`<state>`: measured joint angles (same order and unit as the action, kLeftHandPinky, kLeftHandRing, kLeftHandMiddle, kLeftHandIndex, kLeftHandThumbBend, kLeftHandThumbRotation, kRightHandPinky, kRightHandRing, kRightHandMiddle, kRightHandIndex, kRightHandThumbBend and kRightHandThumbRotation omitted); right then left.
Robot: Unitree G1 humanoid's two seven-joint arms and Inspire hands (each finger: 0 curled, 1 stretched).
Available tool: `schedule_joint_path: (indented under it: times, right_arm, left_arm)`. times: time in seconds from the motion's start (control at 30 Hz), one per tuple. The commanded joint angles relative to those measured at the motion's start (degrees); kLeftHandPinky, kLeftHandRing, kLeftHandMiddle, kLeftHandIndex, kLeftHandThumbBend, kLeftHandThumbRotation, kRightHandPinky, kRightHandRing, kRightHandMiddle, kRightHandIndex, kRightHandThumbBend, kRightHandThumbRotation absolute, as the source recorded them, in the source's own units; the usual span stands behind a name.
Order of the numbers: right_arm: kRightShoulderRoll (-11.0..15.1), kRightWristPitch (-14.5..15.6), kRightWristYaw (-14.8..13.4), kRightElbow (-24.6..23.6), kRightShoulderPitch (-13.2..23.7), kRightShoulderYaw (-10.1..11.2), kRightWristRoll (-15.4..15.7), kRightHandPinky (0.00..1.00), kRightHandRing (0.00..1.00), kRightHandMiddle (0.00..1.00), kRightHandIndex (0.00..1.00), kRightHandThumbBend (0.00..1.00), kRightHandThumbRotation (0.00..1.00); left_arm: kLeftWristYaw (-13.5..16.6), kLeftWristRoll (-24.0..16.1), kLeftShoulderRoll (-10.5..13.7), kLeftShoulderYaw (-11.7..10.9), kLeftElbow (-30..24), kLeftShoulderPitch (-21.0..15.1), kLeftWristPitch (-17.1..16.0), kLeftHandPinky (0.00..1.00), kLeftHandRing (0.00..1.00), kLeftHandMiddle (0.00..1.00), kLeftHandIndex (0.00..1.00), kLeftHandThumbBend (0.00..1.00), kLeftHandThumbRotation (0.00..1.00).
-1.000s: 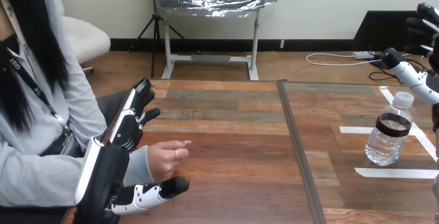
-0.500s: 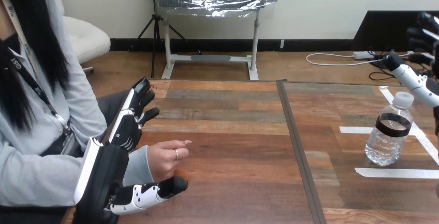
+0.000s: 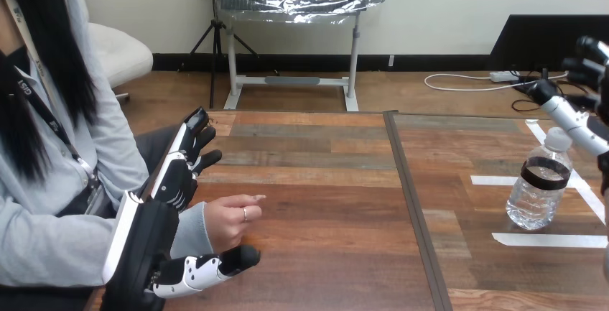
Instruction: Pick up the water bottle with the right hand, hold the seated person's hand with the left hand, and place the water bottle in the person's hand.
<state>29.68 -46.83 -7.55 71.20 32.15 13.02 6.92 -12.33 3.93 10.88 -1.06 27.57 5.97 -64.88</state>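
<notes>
Clear plastic water bottle (image 3: 537, 185) stands on the surface (image 3: 323, 203) at three o'clock. The right robot hand (image 3: 574, 118), fingers spread, has sunk toward its cap (image 3: 559, 137) from one o'clock; the grasp looks next. The left robot hand (image 3: 172, 182) stays open beside the person's hand (image 3: 230, 219).

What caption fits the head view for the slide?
Left hand open beside the person's hand; right hand open near the upright water bottle.

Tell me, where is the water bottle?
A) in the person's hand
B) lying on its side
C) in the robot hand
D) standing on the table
D: the water bottle stands upright on the table, with the right robot hand open near its cap.
</notes>
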Motion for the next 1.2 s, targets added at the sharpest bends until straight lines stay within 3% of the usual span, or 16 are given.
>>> schedule_joint_path:
  times: [0.0,0.3,0.6,1.17]
  right_arm:
    - [2.11,1.79,-1.25,0.46,5.24,-1.14,0.99,0.63,0.81,0.78,0.87,1.00,0.62]
    - [2.29,4.90,-2.38,1.21,5.34,-2.19,2.29,0.60,0.80,0.78,0.87,1.00,0.63]
    - [1.89,8.04,-1.61,2.04,5.41,-2.09,1.83,0.54,0.81,0.78,0.87,1.00,0.63]
    - [1.05,12.53,0.65,3.07,5.18,-1.73,0.85,0.47,0.81,0.79,0.87,1.00,0.60]
  left_arm:
    - [0.07,0.27,0.09,-0.57,0.02,-2.43,-1.26,0.87,0.95,0.98,0.97,1.00,0.58]
    - [0.17,-0.07,0.37,-0.86,-0.06,-2.20,-1.49,0.87,0.96,0.99,0.98,1.00,0.59]
    - [0.20,-0.33,0.61,-1.05,-0.12,-2.10,-1.85,0.89,0.98,1.00,0.98,1.00,0.59]
    - [-2.13,2.79,1.28,-0.37,-1.65,-1.30,-1.28,0.93,0.99,1.00,0.99,1.00,0.54]
